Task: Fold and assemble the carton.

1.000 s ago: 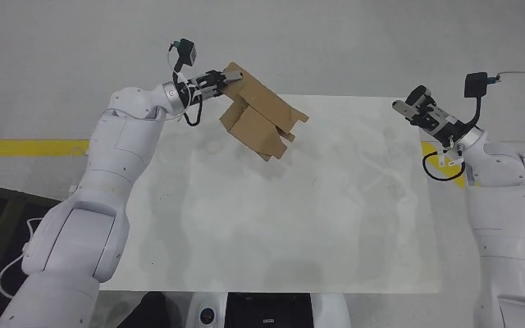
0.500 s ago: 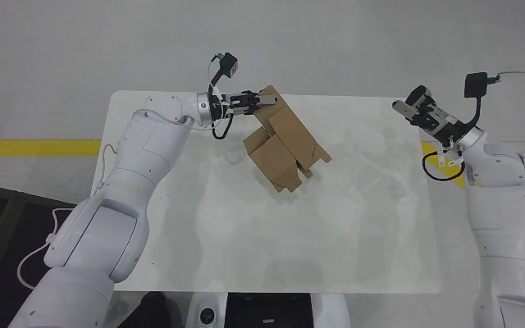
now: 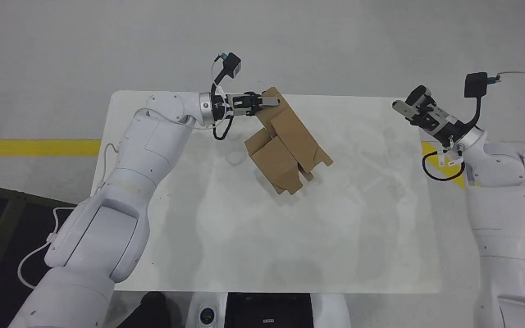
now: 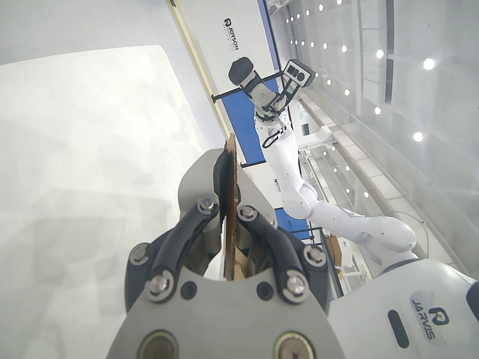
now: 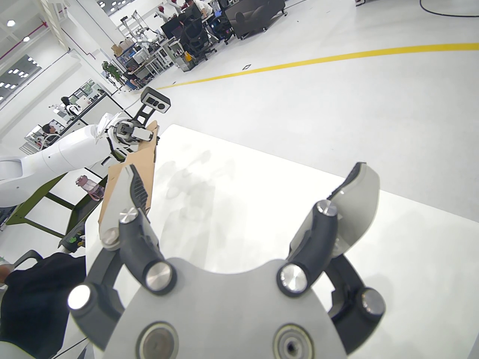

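There is one carton, a brown cardboard blank that is partly folded, with panels lying over one another and short flaps sticking out at its lower end. In the top view its long axis runs on a slant, from its far corner near the table's far edge down toward the middle of the table, so the flap end points toward the centre and the robot's right. It sits over the far middle part of the one white table, and whether its lower end touches the tabletop cannot be told. The left gripper is clenched on the carton's far upper corner, reaching in from the left side. In the left wrist view the left gripper has both fingers pressed onto the cardboard, and the carton shows edge-on as a thin brown strip between them, running straight out along the fingers. The right gripper is held above the far right corner of the table, well apart from the carton, with nothing in it. In the right wrist view the right gripper has its two fingers spread wide. Beyond them the carton hangs tilted from the left gripper at the far side of the table.
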